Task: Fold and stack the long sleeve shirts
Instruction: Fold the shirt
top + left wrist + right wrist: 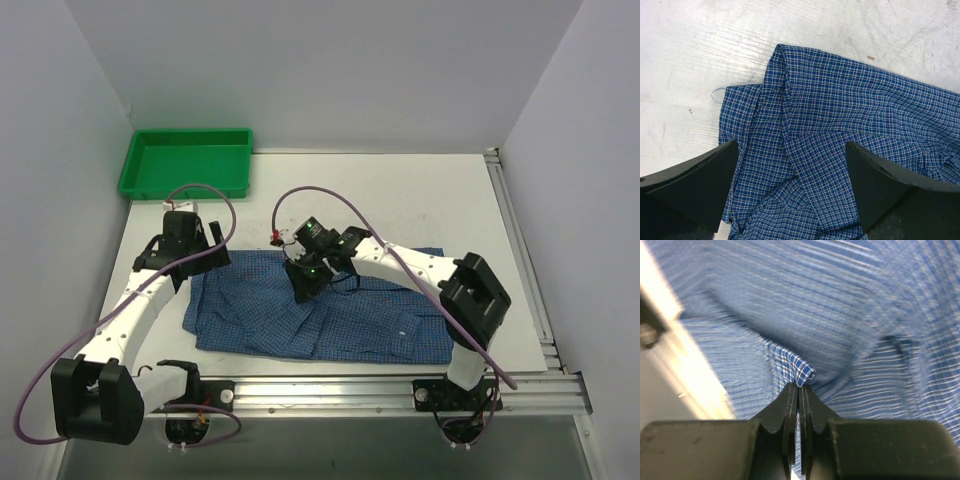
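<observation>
One long sleeve shirt [330, 320] of blue fine-checked cloth lies rumpled on the white table, near the front rail. My right gripper [303, 287] is raised over its upper middle part. In the right wrist view its jaws are shut, pinching a small raised fold of the shirt [800, 371] at the fingertips. My left gripper [190, 262] hovers over the shirt's upper left corner. In the left wrist view the two black fingers [695, 185] stand wide apart, open, with the folded cloth edge [790, 110] below them and nothing between.
A green plastic tray [186, 161] stands at the back left against the wall. An aluminium rail [380, 392] runs along the table's near edge, and another rail [520, 250] runs down the right side. Purple cables loop above both arms.
</observation>
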